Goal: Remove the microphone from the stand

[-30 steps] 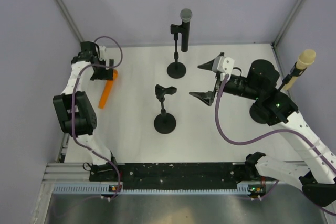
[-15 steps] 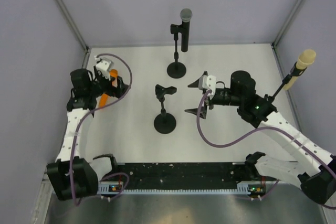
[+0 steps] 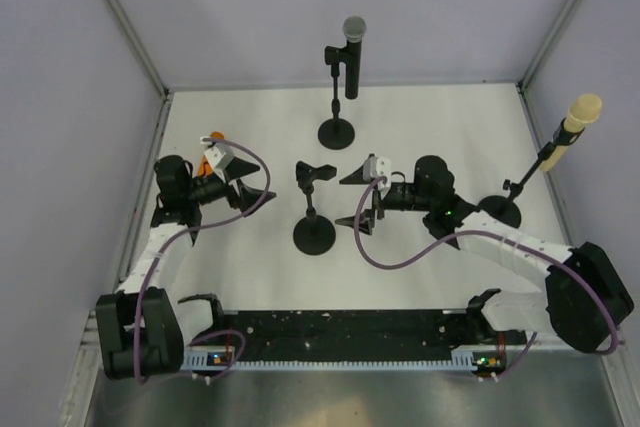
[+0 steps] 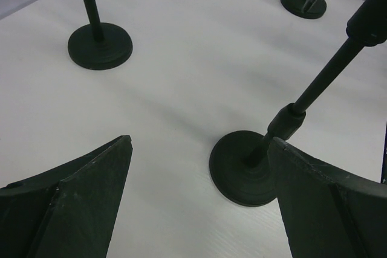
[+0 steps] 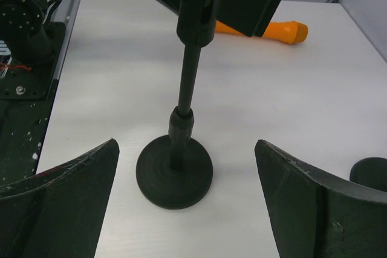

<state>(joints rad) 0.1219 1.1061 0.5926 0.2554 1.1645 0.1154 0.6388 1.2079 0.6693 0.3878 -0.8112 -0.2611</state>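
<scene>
A black microphone with a grey head [image 3: 354,47] stands clipped in the far stand [image 3: 337,133]. A beige microphone [image 3: 575,122] sits in the right stand [image 3: 500,210]. An orange microphone [image 3: 213,136] lies on the table at the left, mostly hidden behind my left wrist; it shows in the right wrist view [image 5: 260,29]. An empty stand [image 3: 314,235] is in the middle. My left gripper [image 3: 258,182] is open and empty just left of it, and my right gripper [image 3: 348,202] is open and empty just right of it. The empty stand's base shows in both wrist views [image 4: 245,167] [image 5: 174,172], between the open fingers in the right one.
The white table [image 3: 250,267] is walled by grey panels on three sides. A black rail [image 3: 330,332] runs along the near edge. The far stand's base [image 4: 100,45] and the right stand's base [image 4: 304,1] show in the left wrist view.
Both arms have swung in toward the middle empty stand. My left gripper left the orange microphone at the far left and came right and nearer. My right gripper moved left and lower.
</scene>
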